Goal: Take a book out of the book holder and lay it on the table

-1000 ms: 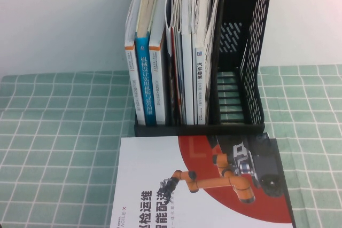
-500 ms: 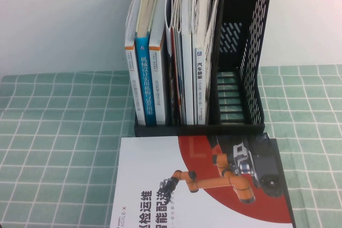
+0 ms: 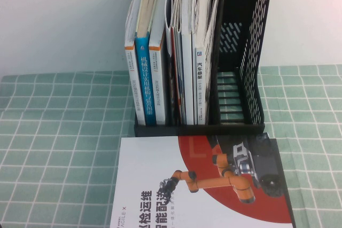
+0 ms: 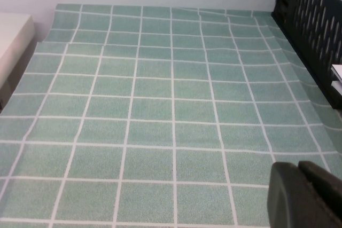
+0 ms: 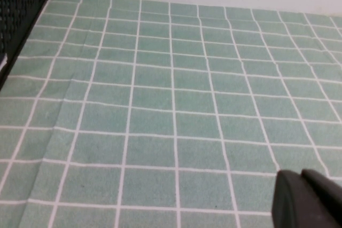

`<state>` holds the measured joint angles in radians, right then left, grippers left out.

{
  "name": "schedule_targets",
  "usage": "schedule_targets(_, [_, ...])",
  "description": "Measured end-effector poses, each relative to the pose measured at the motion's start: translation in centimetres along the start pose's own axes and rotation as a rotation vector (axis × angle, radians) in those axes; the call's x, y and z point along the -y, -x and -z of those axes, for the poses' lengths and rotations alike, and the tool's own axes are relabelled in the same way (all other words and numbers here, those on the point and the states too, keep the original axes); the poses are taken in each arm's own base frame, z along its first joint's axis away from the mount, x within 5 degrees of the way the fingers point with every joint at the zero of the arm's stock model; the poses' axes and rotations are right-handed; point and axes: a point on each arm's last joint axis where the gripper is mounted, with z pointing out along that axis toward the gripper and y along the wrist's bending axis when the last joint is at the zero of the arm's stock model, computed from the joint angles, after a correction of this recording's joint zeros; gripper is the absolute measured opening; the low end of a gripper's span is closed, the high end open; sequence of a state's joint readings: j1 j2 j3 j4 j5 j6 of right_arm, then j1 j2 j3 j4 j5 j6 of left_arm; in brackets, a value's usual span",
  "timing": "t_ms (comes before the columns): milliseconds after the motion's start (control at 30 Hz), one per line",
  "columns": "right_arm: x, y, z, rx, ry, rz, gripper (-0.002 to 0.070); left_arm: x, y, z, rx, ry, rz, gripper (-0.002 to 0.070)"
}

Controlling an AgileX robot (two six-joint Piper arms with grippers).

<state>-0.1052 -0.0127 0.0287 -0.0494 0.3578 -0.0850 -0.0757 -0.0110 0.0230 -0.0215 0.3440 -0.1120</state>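
Observation:
The book [image 3: 203, 185], white front with a red circle and an orange robot arm, lies flat and face up on the table [image 3: 59, 148], just in front of the black book holder [image 3: 251, 52]. The holder stands upright at the back with several books in its left and middle slots; its right slot is empty. Neither gripper shows in the high view. My left gripper [image 4: 300, 170] is shut and empty, over bare cloth to the left of the holder [image 4: 312, 20]. My right gripper [image 5: 302, 177] is shut and empty, over bare cloth to the right of the holder [image 5: 18, 9].
Narrower books with blue and white spines [image 3: 147, 57] and thin magazines [image 3: 189, 52] stand in the holder. A white wall rises behind the table. A pale ledge [image 4: 10, 41] lies past the cloth's left edge.

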Motion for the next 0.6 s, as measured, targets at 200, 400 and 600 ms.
schedule_targets(200, [0.04,0.0,0.0,0.0,-0.004,0.01,-0.0002,0.0,0.0,0.0,0.0,0.0,0.0,-0.0003])
schedule_targets(400, [0.05,0.0,0.0,-0.001,-0.006,0.012,-0.0002,0.0,0.0,0.0,0.0,0.0,0.0,-0.0003])
schedule_targets(600, [0.05,0.0,0.0,-0.001,-0.006,0.012,-0.0002,0.0,0.0,0.0,0.0,0.0,0.0,-0.0003])
